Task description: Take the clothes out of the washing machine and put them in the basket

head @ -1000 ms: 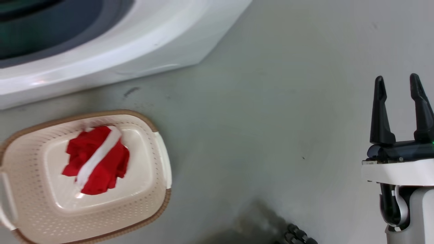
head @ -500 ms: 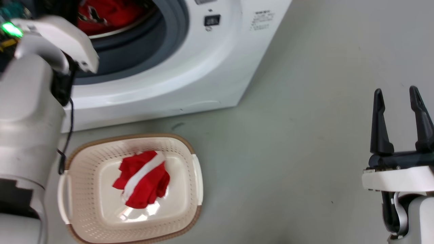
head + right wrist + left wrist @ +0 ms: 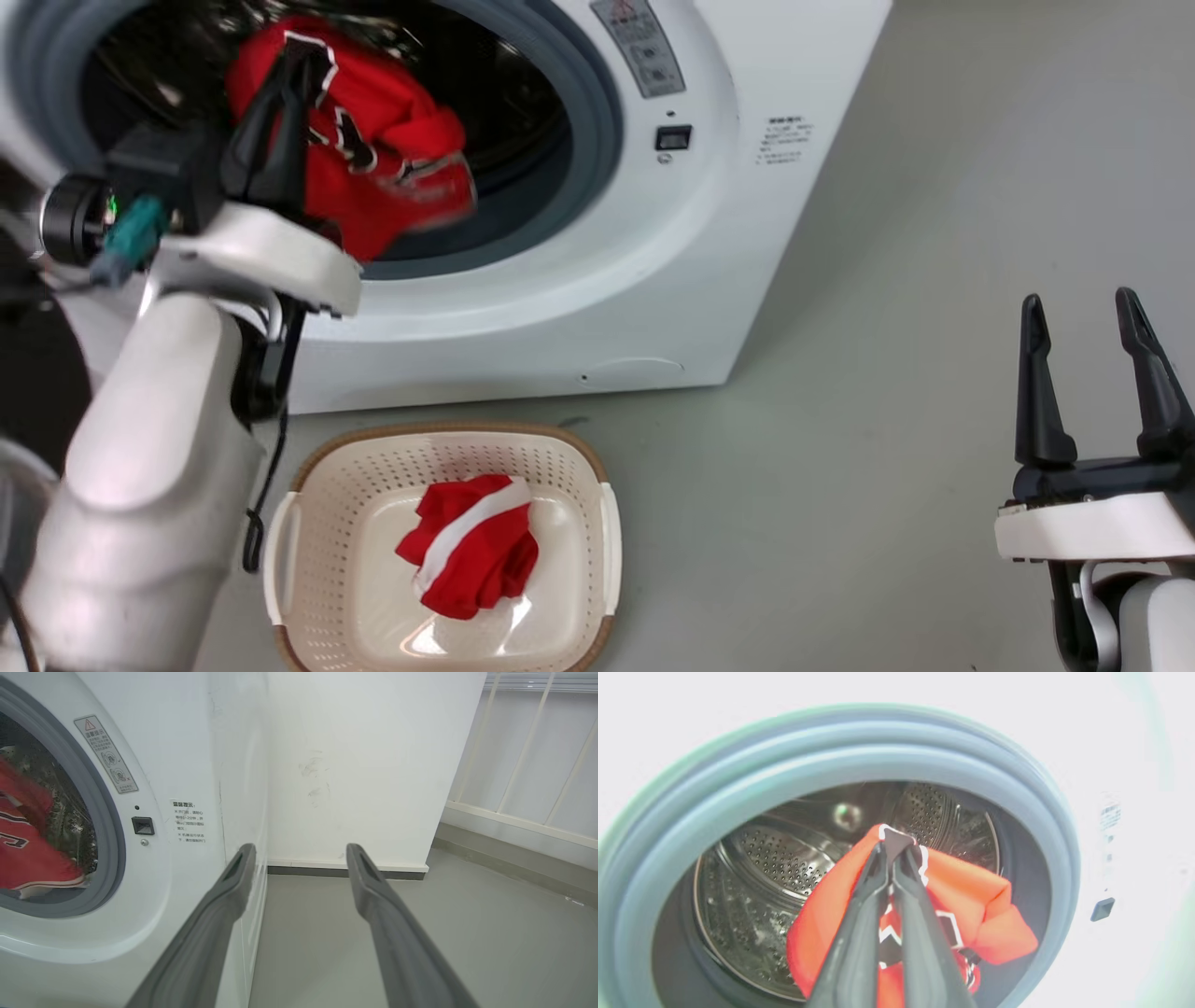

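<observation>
Grey floor (image 3: 840, 485) fronts the washer (image 3: 709, 252). The left tool (image 3: 893, 846) pinches the jersey (image 3: 971, 891) by its edge at the drum mouth; soft and light, it will likely drape and snag. The right tool (image 3: 1079, 313) stands spread.

Washing machine (image 3: 672, 308) casing showing smooth, glossy white. Door ring (image 3: 840, 751) looking like matt grey rubber. Drum (image 3: 775, 858) gleaming, perforated steel. Jersey (image 3: 383, 177) hanging as soft red cloth. Basket (image 3: 373, 467) plastic throwing glare off smooth base, rim looking woven. Floor (image 3: 840, 485) appearing smooth, matt grey.
</observation>
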